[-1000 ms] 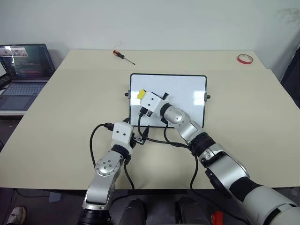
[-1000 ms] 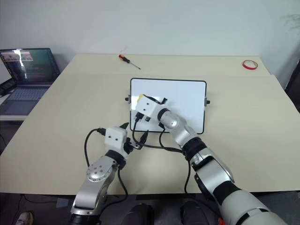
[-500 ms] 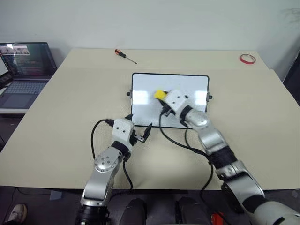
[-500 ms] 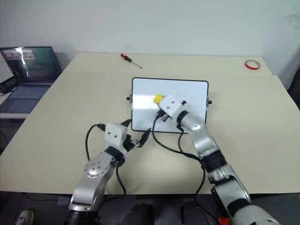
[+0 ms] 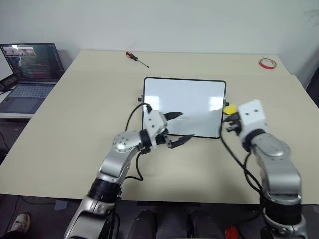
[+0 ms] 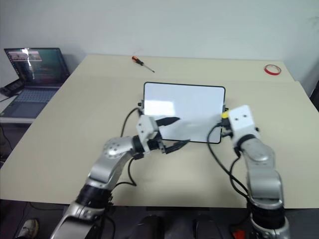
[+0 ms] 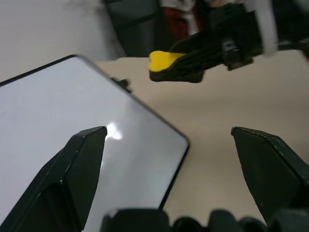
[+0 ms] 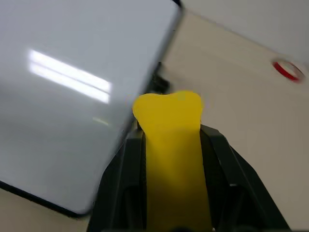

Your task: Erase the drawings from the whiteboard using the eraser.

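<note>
My right jaws (image 5: 230,110) pinch the eraser (image 5: 230,109), just off the whiteboard (image 5: 184,99) edge; left jaws (image 5: 178,128) spread over it. Risk: left jaws nudge the unclamped whiteboard, or the squeezed eraser slips out.

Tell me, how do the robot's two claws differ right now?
The left gripper has its black fingers spread wide with nothing between them, while the right gripper is shut on the yellow eraser. The left gripper reaches over the near part of the whiteboard; the right gripper sits beside the board's right edge, off its surface. The left one points sideways toward the right one, which points toward the whiteboard. Both have two black fingers on a white wrist block.
</note>
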Tool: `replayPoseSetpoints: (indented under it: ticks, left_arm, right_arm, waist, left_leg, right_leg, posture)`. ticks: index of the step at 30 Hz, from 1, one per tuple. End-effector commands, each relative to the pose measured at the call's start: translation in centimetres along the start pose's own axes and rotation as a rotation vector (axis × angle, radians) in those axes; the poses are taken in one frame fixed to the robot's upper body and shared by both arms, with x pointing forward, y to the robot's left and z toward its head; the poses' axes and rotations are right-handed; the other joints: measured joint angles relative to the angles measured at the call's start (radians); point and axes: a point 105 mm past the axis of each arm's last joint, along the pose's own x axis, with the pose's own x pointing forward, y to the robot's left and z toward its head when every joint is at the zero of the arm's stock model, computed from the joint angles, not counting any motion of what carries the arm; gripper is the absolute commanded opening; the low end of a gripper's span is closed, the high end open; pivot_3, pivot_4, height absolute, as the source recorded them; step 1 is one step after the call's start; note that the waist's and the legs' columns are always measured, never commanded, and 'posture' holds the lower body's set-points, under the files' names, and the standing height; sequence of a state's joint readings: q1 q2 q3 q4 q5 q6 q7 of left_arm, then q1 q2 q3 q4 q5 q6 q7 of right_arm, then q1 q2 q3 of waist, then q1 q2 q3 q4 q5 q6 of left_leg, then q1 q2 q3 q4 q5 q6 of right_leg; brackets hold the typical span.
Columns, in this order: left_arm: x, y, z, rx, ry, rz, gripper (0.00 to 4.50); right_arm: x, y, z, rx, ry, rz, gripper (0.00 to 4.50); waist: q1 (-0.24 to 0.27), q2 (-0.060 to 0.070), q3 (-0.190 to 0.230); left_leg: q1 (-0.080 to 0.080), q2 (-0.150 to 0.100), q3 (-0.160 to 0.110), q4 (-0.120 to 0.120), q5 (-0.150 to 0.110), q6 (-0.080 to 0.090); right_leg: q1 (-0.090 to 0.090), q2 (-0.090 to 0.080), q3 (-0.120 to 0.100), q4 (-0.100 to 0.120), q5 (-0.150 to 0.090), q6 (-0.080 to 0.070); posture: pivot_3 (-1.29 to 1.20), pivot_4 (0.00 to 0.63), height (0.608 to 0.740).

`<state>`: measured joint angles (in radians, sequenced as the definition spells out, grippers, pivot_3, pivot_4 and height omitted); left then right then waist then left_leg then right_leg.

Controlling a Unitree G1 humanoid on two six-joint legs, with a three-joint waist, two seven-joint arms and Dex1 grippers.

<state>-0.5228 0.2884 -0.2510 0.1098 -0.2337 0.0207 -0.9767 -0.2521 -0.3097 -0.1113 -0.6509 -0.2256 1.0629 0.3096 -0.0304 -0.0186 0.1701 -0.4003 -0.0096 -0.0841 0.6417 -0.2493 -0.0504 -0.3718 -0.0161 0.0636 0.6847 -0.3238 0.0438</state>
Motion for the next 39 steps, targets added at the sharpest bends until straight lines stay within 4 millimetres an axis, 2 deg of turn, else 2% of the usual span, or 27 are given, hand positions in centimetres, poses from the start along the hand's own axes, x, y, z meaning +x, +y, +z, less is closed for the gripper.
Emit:
replayPoseSetpoints:
  ticks: [1,5,9,16,29,39]
  left_arm:
    - [1.4,-1.3,0.2,0.012,-0.027,-0.196,4.5]
    - [1.8,-1.8,-0.2,0.041,-0.015,-0.296,4.5]
    - [2.3,-1.3,-1.1,0.085,0.029,-0.331,4.5]
    - [2.5,-1.1,-1.8,0.127,0.059,-0.326,4.5]
    - [2.2,-0.8,-1.7,0.137,0.073,-0.301,4.5]
    - [2.1,-0.5,-1.5,0.141,0.077,-0.292,4.5]
  right_arm:
    - [-1.3,-1.8,-0.3,0.1,0.029,-0.1,1.16]
    - [-1.6,-2.3,-1.1,0.177,0.074,-0.131,1.16]
    - [-1.4,-2.7,-2.2,0.241,0.129,-0.129,1.16]
    - [-0.3,-1.6,-3.6,0.331,0.194,-0.046,1.16]
    - [1.7,-1.0,-5.2,0.298,0.195,-0.009,1.16]
    - [1.9,-1.2,-5.4,0.295,0.191,-0.012,1.16]
  waist:
    - [-0.007,0.0,0.0]
    - [-0.015,0.0,0.0]
    - [-0.013,0.0,0.0]
    - [-0.014,0.0,0.0]
    - [-0.014,0.0,0.0]
    - [-0.014,0.0,0.0]
  left_leg:
    - [0.0,0.0,0.001,0.0,0.0,0.0]
    - [0.0,0.002,0.001,-0.001,0.0,0.0]
    - [0.0,0.001,0.001,-0.001,0.0,0.0]
    - [0.0,0.001,0.001,-0.001,0.0,0.001]
    - [0.0,0.001,0.001,-0.001,0.0,0.001]
    - [0.0,0.001,0.001,-0.001,0.0,0.001]
  right_leg:
    - [0.0,0.0,0.002,0.0,0.0,0.0]
    - [-0.001,0.005,0.002,0.0,0.0,0.0]
    - [0.0,0.005,0.002,-0.001,0.0,0.0]
    - [-0.001,0.005,0.002,-0.001,0.0,0.0]
    - [-0.001,0.005,0.002,-0.001,0.0,0.0]
    - [-0.001,0.005,0.003,-0.001,0.0,0.0]
  posture:
    - [0.0,0.15,0.74]
    - [0.0,0.15,0.74]
    - [0.0,0.15,0.74]
    - [0.0,0.15,0.74]
    - [0.0,0.15,0.74]
    - [0.0,0.15,0.74]
